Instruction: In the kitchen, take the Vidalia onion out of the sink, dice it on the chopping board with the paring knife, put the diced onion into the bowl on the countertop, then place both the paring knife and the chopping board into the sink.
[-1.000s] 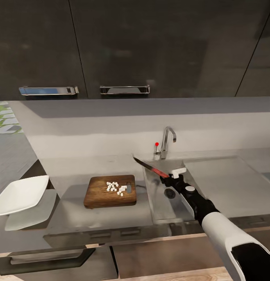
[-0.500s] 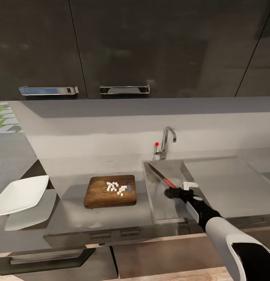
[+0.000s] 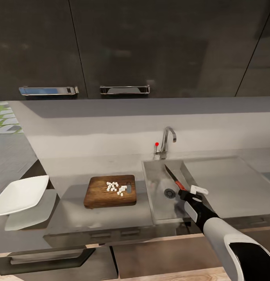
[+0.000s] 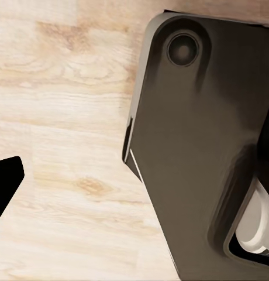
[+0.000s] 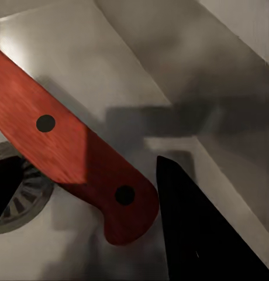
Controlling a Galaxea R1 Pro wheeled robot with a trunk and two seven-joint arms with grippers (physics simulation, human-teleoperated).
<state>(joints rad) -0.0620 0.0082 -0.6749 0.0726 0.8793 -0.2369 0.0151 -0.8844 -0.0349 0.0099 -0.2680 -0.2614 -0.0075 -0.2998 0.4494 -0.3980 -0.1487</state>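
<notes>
My right gripper [image 3: 186, 192] hangs over the sink [image 3: 155, 195], low in the basin near its right wall. The knife [image 3: 173, 177] is in the basin with its dark blade pointing toward the tap [image 3: 166, 141] and its red handle toward me, beside the round drain [image 3: 169, 193]. In the right wrist view the handle [image 5: 76, 153] with its two dark rivets crosses the steel floor, the drain grate [image 5: 20, 196] under one side of it. One dark finger [image 5: 193, 228] stands just beside the handle's butt end, and a second dark tip shows at the far edge of the frame. Whether the near finger touches the handle I cannot tell, nor whether the gripper has hold of the knife.

The board [image 3: 110, 191] sits flat on the countertop [image 3: 72, 210] left of the sink, and the diced onion [image 3: 116, 187] is a loose white cluster on its right half, next to the handle slot. The bowl [image 3: 20, 194] is well to the left, at the counter's edge, tilted.

The left wrist view looks down at pale wood floor [image 4: 64, 152] and a dark body panel [image 4: 199, 146]; a black tip [image 4: 4, 186] shows at the frame edge, and I cannot tell the left gripper's state.
</notes>
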